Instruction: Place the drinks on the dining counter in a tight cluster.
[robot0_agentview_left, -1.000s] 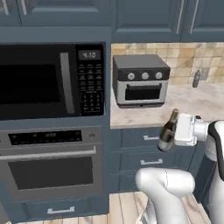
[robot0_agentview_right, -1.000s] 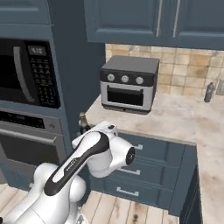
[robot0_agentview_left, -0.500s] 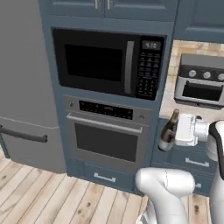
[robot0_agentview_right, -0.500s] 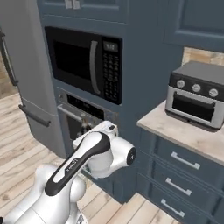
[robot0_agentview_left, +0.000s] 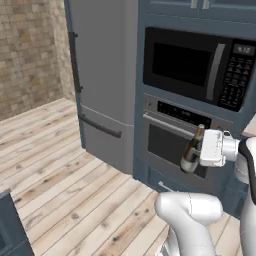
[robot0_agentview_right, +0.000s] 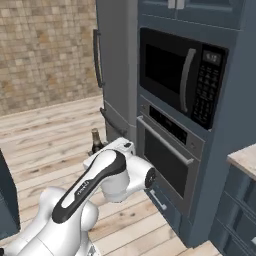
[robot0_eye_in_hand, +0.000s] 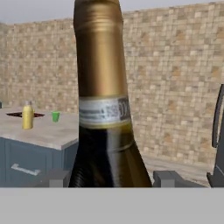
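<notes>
A dark wine bottle (robot0_agentview_left: 192, 150) with a gold foil neck and a white label stands upright between the jaws of my gripper (robot0_agentview_left: 193, 161), which is shut on its body, in front of the oven. In the right base view its top (robot0_agentview_right: 95, 141) shows above my arm. The hand view has the wine bottle (robot0_eye_in_hand: 105, 109) close up, with the fingertips (robot0_eye_in_hand: 167, 178) on either side. Far off at the left is the dining counter (robot0_eye_in_hand: 48, 133), beige-topped with dark blue drawers. A stout yellow bottle (robot0_eye_in_hand: 28, 116) stands on it beside a small green cup (robot0_eye_in_hand: 55, 116).
A tall grey fridge (robot0_agentview_left: 100, 75) stands left of a built-in oven (robot0_agentview_left: 172, 137) and a microwave (robot0_agentview_left: 195, 65). Behind them runs a brick wall (robot0_agentview_left: 30, 55), over a wooden floor (robot0_agentview_left: 65, 185). A dark blue cabinet corner (robot0_agentview_left: 10, 227) is at the lower left.
The whole picture has swung left as the base turned: the toaster oven and most of the worktop left the views, and the fridge and brick wall came in. The bottle stays in the gripper.
</notes>
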